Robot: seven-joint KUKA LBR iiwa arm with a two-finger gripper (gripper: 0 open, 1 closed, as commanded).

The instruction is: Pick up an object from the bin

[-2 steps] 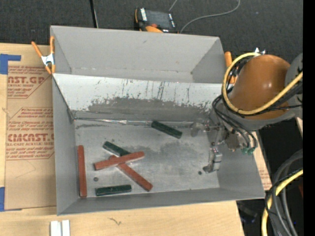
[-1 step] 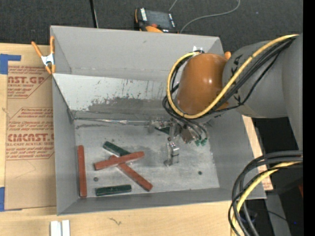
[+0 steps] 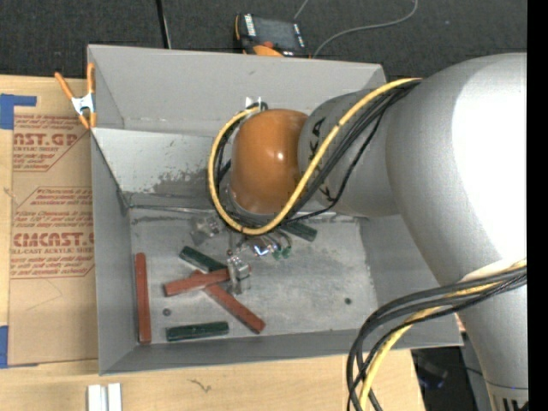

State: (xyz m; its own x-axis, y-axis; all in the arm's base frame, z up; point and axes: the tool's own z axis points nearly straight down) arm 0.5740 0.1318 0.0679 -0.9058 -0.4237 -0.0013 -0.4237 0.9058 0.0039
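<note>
Two bars crossed right by gripper (image 3: 237, 272), mid-floor of grey bin (image 3: 111, 229): flat-lying red-brown bar (image 3: 190, 285) and slanted red-brown bar (image 3: 242, 315). Gripper low at the crossing; contact not discernible, grip width cannot tell. Just behind, toward back wall: dark green bar (image 3: 199, 257). Near front wall: second dark green bar (image 3: 197, 331). Along left wall: long red-brown bar (image 3: 141, 298). Above gripper: orange cover (image 3: 261, 161).

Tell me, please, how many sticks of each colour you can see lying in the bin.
Red-brown sticks: 3
Dark green sticks: 3, one of them partly hidden under the arm
Total: 6
</note>
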